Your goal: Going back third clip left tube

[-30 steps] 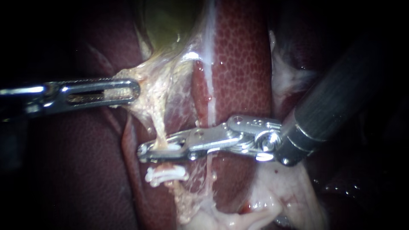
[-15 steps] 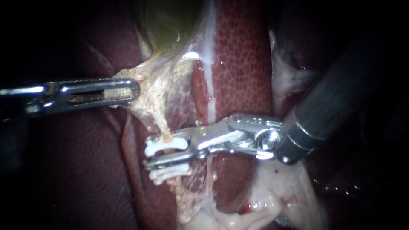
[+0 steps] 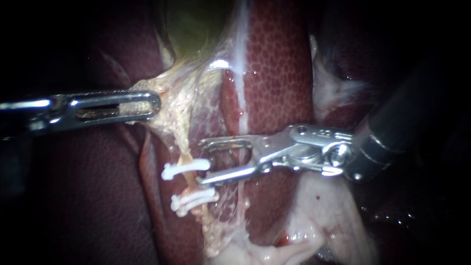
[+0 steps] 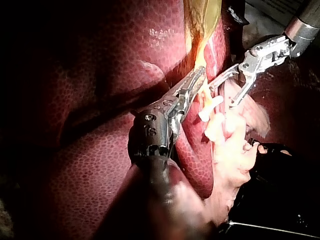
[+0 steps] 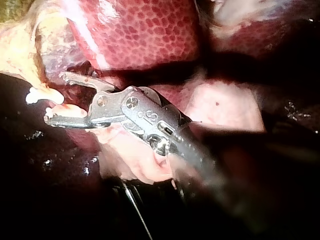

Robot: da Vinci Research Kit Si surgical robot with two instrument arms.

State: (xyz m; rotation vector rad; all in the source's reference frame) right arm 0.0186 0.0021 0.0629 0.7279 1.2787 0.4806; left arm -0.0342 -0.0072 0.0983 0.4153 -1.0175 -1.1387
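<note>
Clearly, my left instrument (image 3: pixel 152 104) has its jaws closed on the pale tissue (image 3: pixel 171 114) just below the gallbladder (image 3: pixel 196 24) and holds it toward the left. I judge this is done to stretch the left tube (image 3: pixel 185 145), so that it stands off the liver (image 3: pixel 279 73) and is easy to reach. On this tube sit white clips: an upper clip (image 3: pixel 186 168) and, a little under it, a lower clip (image 3: pixel 194 200). This one looks doubled, so I cannot tell if it is one clip or two lying together. My right instrument (image 3: pixel 202 163) comes in from the right with its jaws apart and nothing between them. The tips stand just beside the tube, at the right ends of the clips, with one jaw above the upper clip and the other between the two clips. I judge the jaws are empty because the clip is already on the tube. The next move is to draw back to the right without catching the thin strand (image 3: pixel 241 147) that crosses the jaws. No brand, label or writing can be read on the clips or the tissue.
</note>
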